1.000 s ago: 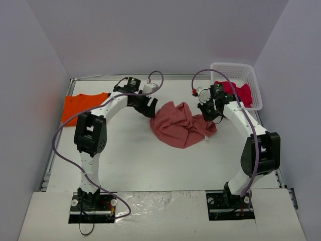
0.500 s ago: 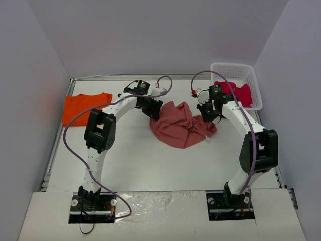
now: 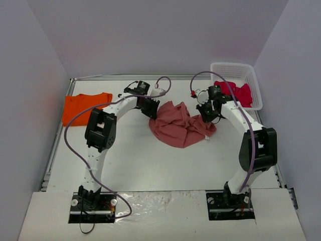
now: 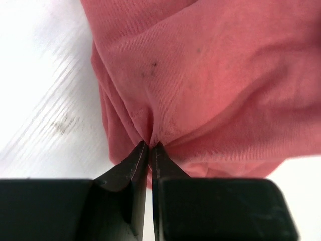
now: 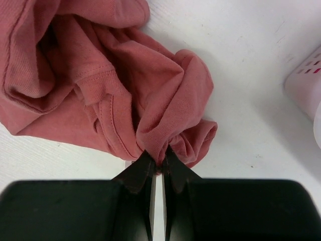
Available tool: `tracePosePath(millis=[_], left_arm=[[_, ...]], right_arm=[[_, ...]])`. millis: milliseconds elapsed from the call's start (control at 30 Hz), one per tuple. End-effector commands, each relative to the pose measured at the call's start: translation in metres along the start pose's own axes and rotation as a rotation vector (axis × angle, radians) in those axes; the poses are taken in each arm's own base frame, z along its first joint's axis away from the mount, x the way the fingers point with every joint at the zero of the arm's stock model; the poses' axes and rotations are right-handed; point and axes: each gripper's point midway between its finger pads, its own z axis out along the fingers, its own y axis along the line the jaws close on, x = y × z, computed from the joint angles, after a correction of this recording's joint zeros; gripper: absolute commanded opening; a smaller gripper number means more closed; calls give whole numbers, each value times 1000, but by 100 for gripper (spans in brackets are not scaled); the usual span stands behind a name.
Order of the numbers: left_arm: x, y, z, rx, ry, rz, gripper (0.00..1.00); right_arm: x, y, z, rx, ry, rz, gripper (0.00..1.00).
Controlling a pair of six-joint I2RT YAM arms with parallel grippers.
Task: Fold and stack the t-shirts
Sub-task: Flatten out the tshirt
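Since both sets of jaws are pinched right down on just a thin bit of cloth, the grip looks like the weak spot here. The left gripper (image 4: 150, 145) is squeezed tight on a small pucker at the edge of the brick-red t-shirt (image 4: 215, 75), and the rest of the shirt is bunched just ahead of its tips. The right gripper (image 5: 159, 159) is clamped the same way on a wrinkled nub at the opposite side, with hem seams piled ahead and to its left.

Best guess: if the arms pull apart to spread it, one pinch could slip off. Or one has caught an extra layer, and the shirt opens twisted instead of flat. Bare table (image 4: 40, 75) sits right beside the left tips, so a low drag could scrunch the cloth.

Out beyond the right jaws, the white basket (image 3: 233, 68) holding the crimson-pink t-shirt (image 3: 242, 93) is near enough that a wide swing might clip it. The orange t-shirt (image 3: 85, 106) lies flat, well off past the left arm.
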Motion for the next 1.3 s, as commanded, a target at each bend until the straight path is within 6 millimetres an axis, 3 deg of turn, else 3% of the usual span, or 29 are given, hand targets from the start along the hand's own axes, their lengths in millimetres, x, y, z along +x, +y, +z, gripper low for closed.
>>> tracePosePath(millis=[0, 167, 333, 633, 733, 833, 1033, 1267], left_arm=[[-34, 0, -59, -76, -117, 27, 2], [-46, 4, -118, -164, -184, 61, 2], [-41, 5, -168, -238, -202, 85, 2], [-24, -15, -232, -325, -252, 125, 2], [-11, -24, -244, -336, -243, 133, 2], [6, -34, -251, -328, -227, 136, 2], [49, -36, -252, -359, -148, 120, 2], [99, -44, -214, -249, -2, 97, 2]], right_arm=[[-13, -6, -16, 23, -42, 1, 0], [-42, -18, -44, 78, -125, -12, 0], [-55, -22, -64, 106, -179, -14, 0], [-53, -21, -72, 118, -189, 3, 0], [-49, -20, -72, 123, -185, 5, 0], [-43, -22, -70, 136, -164, 14, 0], [-22, -28, -49, 153, -81, 55, 0], [21, -28, -15, 165, 85, 94, 0]])
